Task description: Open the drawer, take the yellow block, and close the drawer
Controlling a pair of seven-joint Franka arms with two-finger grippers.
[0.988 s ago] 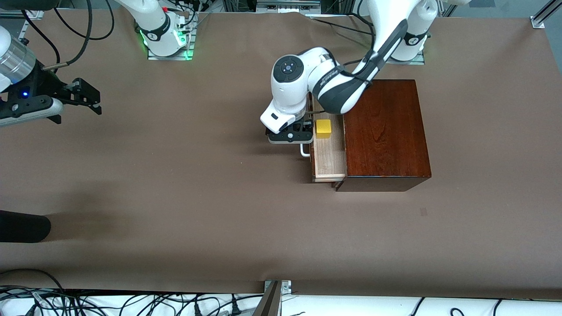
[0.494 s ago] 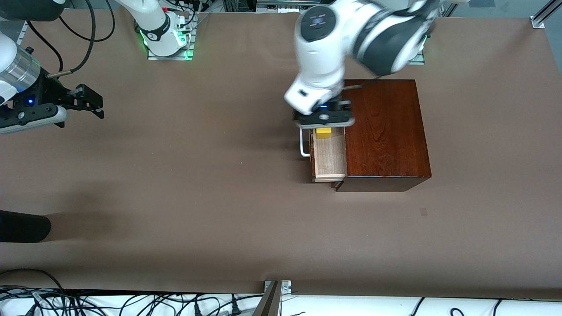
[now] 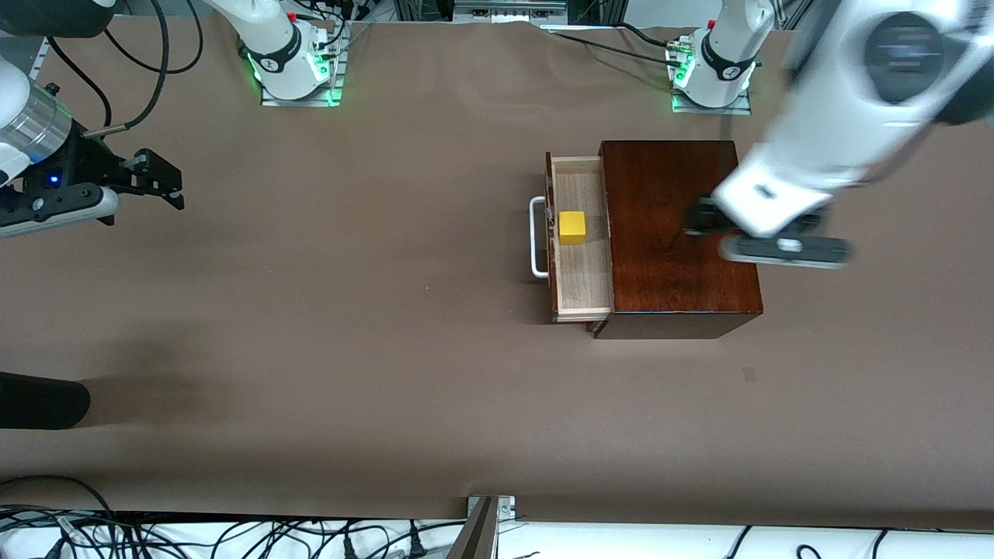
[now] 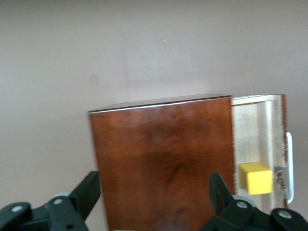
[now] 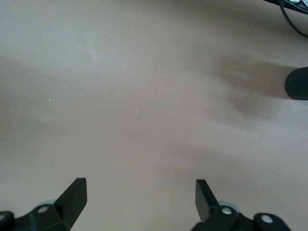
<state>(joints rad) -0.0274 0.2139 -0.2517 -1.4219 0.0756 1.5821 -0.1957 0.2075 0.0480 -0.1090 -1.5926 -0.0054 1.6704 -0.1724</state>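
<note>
Your left pincer (image 3: pixel 703 227) hangs wide and empty over the box (image 3: pixel 679 233); the yellow block (image 3: pixel 572 227) sits in the open drawer (image 3: pixel 578 272). The right pincer (image 3: pixel 155 178) waits wide. A skewed descent risks striking the drawer wall.

This is a robotics lab, set up for recording manipulation trials. A wide table (image 3: pixel 311 349) covered in plain brown matting fills the scene, and two white arm bases are bolted to metal plates along its edge farthest from the front camera, each ringed with a green status light (image 3: pixel 254 66). Loose black cables (image 3: pixel 140 54) trail past the table's corner at the right arm's end, and more cables lie tangled on a white surface just below the table's nearest edge. Silvery framing, probably aluminium extrusion (image 3: pixel 963 27), shows at the corner toward the left arm's end.
</note>
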